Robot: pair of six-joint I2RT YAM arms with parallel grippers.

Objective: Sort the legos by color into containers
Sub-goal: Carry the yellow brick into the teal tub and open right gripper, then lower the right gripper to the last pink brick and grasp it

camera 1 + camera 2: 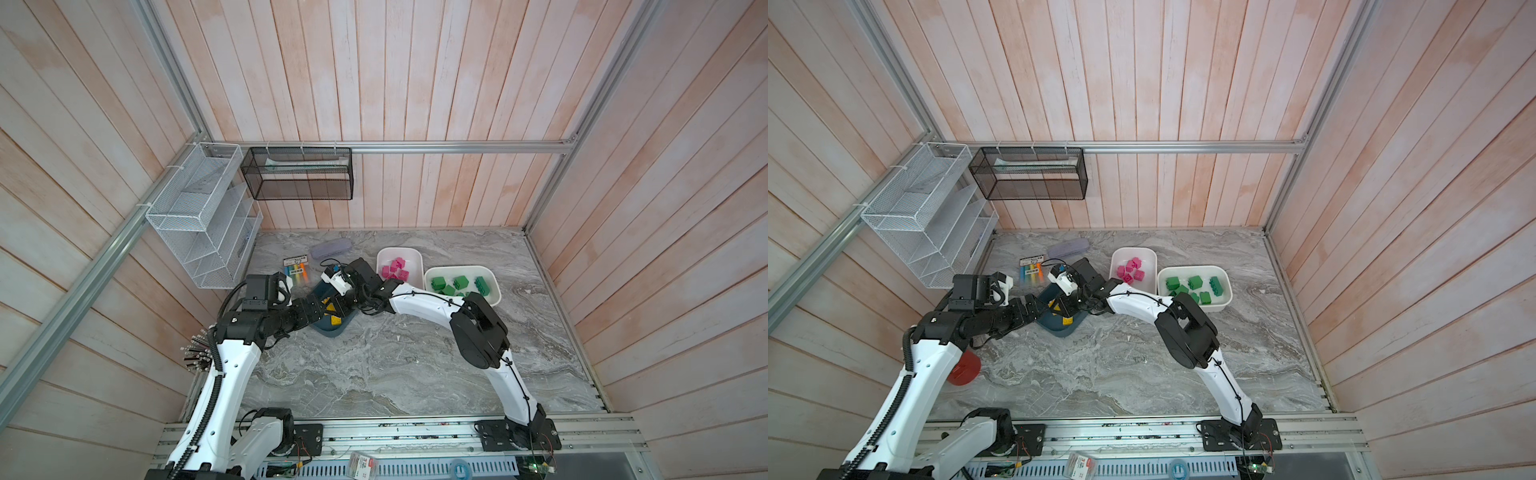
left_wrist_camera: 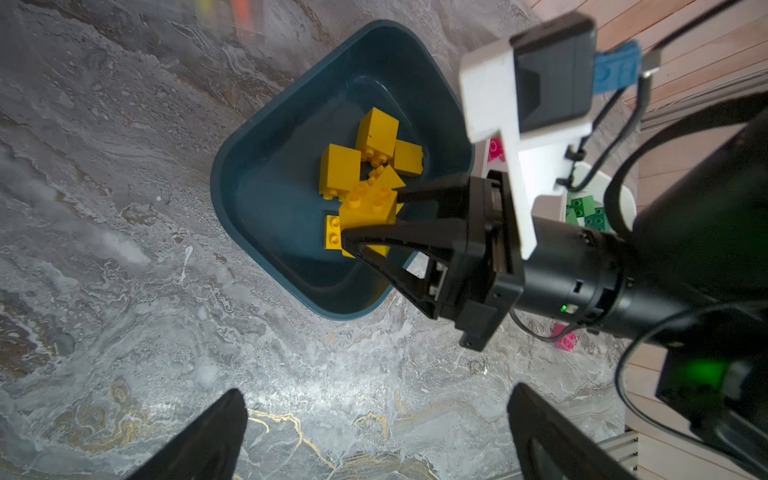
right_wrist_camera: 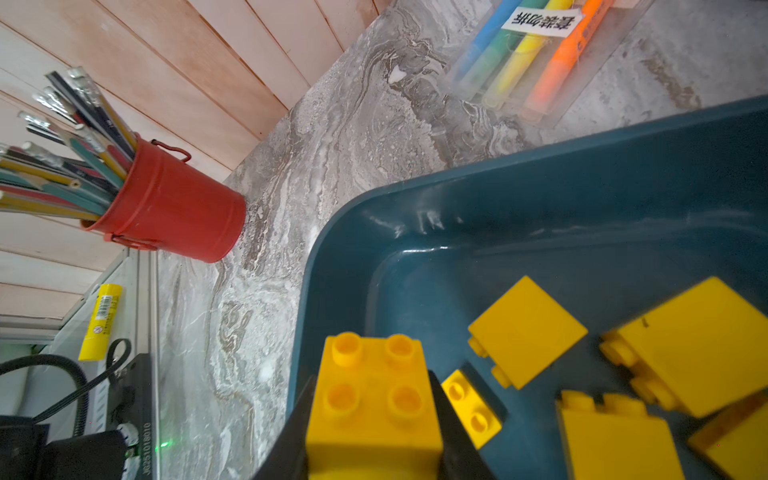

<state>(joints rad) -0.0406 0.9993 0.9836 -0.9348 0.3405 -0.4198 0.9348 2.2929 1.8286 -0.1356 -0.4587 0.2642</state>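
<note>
The step in hand looked to be the drop of a yellow piece. The right claw [image 2: 370, 216] was closed to a narrow gap on a chunky yellow studded plastic brick [image 3: 374, 399], its black fingers pressed against two smooth opposite sides. It held the brick over the dark teal-blue rounded plastic tub [image 2: 270, 249], which sat left of centre on the grey marble-veined tabletop [image 1: 395, 365] in both top views. Several loose yellow bricks [image 2: 338, 170] lay tumbled on the tub's glossy floor, glossy hard-edged blocks with round studs. The next move probably called for parting the fingers so the piece fell among them, then lifting clear of the rim without nudging the light tub. The left claw [image 2: 378, 436] stood wide open and empty above bare tabletop just beside the tub. To the right of the teal tub in a top view, the glossy white tub with pink bricks [image 1: 395, 269] held one colour only, and so did the white tub with green bricks [image 1: 457, 282]. In the left wrist view, a stray pink brick [image 2: 564, 338] appeared to lie on the tabletop beneath the right arm, likely the next one to collect.
</note>
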